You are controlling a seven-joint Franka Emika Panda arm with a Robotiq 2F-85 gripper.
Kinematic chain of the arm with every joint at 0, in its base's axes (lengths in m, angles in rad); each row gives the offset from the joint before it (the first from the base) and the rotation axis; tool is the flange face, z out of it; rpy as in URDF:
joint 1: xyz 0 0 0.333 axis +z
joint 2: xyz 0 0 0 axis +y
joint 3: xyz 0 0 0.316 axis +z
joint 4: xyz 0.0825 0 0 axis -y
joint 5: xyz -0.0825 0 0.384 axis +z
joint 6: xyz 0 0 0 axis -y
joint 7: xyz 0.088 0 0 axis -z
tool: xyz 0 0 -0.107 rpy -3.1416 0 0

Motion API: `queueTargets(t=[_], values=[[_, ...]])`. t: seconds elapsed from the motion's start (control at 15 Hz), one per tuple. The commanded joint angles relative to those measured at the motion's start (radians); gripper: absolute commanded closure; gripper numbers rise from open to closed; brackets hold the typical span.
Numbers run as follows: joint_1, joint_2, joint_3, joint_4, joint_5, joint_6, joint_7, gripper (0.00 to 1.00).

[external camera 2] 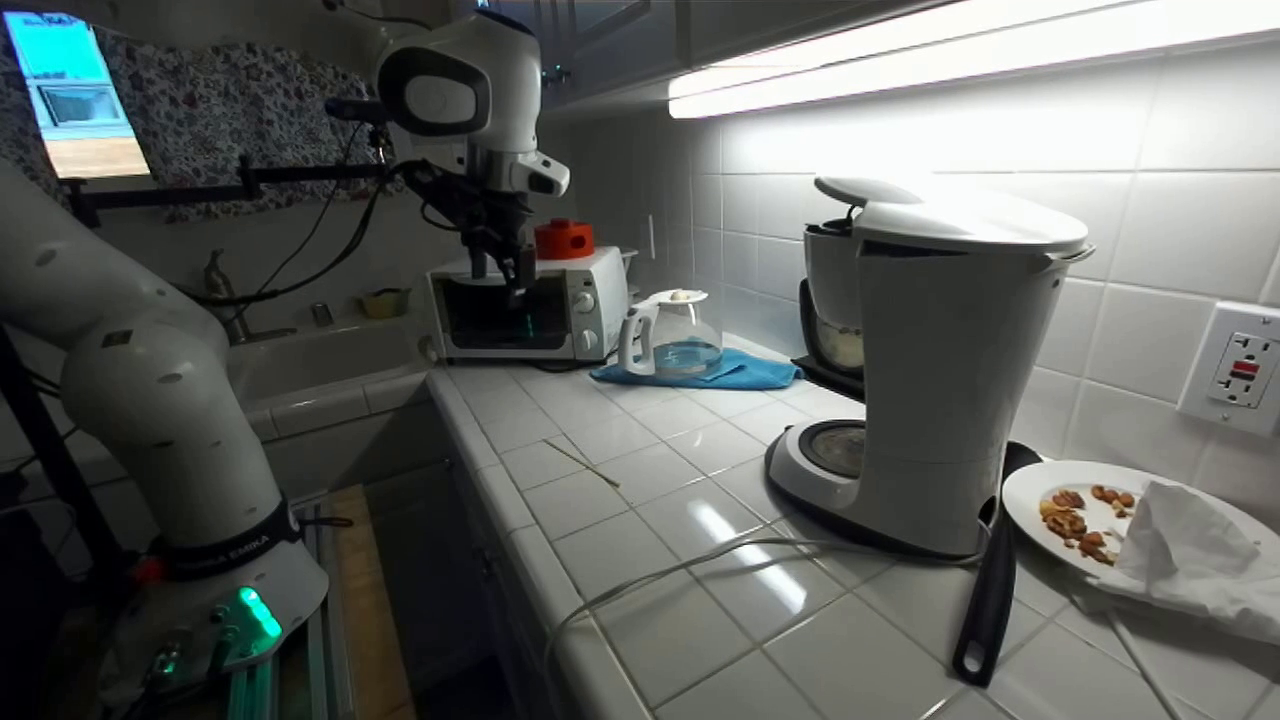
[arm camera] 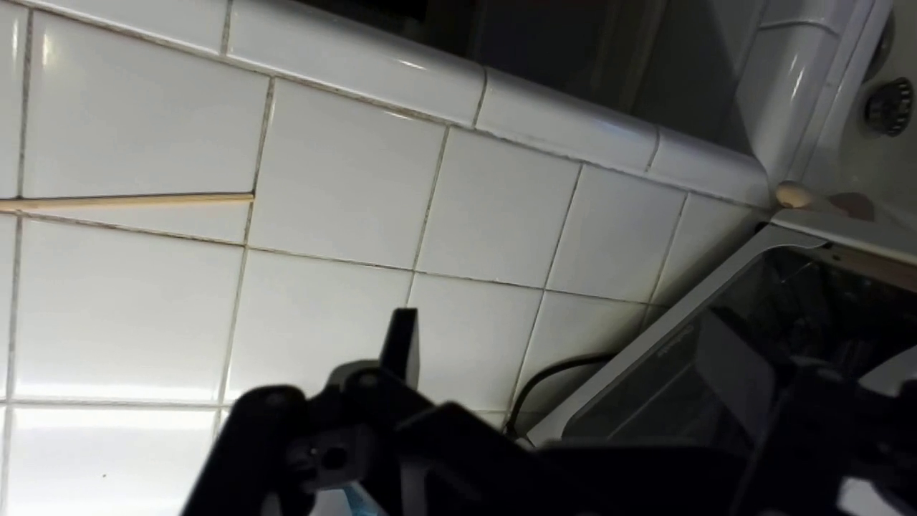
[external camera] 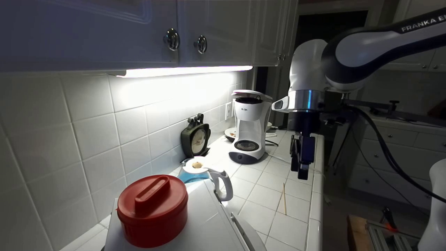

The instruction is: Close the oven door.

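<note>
The white toaster oven (external camera 2: 608, 300) stands on the tiled counter; its top (external camera: 205, 230) shows in an exterior view. Its dark glass door (external camera 2: 470, 325) shows in front, and the glass (arm camera: 645, 390) fills the lower right of the wrist view. A brownish strip beside the glass suggests the door is ajar; how far, I cannot tell. The curved white door handle (external camera: 246, 233) sticks out from the front edge. My gripper (external camera: 299, 170) hangs above the counter in front of the oven, apart from the door. Its fingers are spread and empty, also in the wrist view (arm camera: 562, 322).
A red lidded container (external camera: 153, 209) sits on the oven. A glass carafe (external camera 2: 685, 340) stands on a blue cloth (external camera 2: 755, 370) beside it. A thin stick (external camera 2: 582, 464) lies on the counter. A white coffee maker (external camera 2: 940, 400) and a plate (external camera 2: 1040, 485) stand farther along.
</note>
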Motion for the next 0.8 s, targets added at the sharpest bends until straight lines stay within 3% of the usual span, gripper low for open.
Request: queueTargets(t=[0.0, 0.33, 0.73], values=[[-0.006, -0.018, 0.007, 0.017, -0.074, -0.047, 0.051, 0.00], [-0.007, -0.014, 0.008, 0.025, -0.126, -0.056, 0.072, 0.00], [0.006, 0.002, -0.006, 0.014, -0.093, -0.026, 0.044, 0.00]])
